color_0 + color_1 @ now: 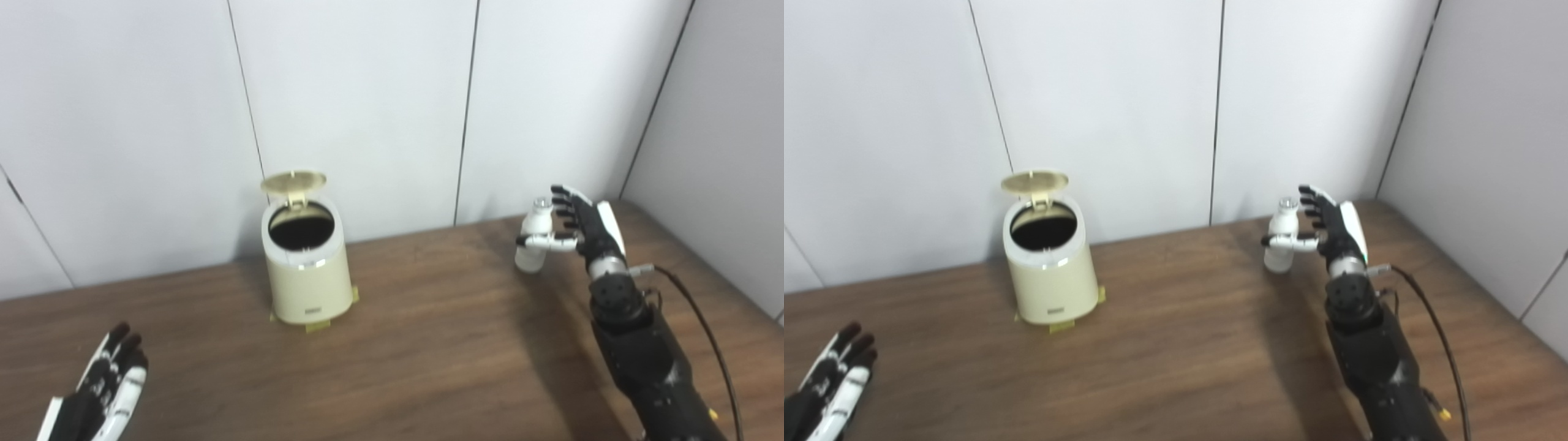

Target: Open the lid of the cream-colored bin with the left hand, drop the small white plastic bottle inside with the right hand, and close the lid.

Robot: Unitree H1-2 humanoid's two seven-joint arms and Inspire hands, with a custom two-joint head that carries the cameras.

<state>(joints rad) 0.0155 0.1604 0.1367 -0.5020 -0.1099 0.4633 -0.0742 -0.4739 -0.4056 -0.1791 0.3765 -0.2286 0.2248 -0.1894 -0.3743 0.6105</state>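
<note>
A dark brown wood-grain table [429,343] fills the lower half of both head views, its grain running roughly left to right and its far edge meeting a wall of pale grey panels [355,104] divided by thin dark vertical seams. At the right, a second panelled wall [723,153] meets the first at a corner, and the table's right edge runs along it. The cream-colored bin [306,269] stands upright on the table near the back wall, left of centre, on small yellowish tabs that show at its base. Its lid [294,182] is raised, tilted back on the rear hinge, and the round opening below it is dark. The right hand [579,229] is lifted above the table's far right part, well apart from the bin, with the thumb and fingers open around the small white plastic bottle [534,240]. The bottle stands upright, its cap uppermost, on the tabletop, and a soft shadow lies on the wood beneath the arm. A black cable [704,324] runs along the right forearm. The left hand [107,386] hovers at the near left corner, fingers extended and slightly spread, holding nothing.
</note>
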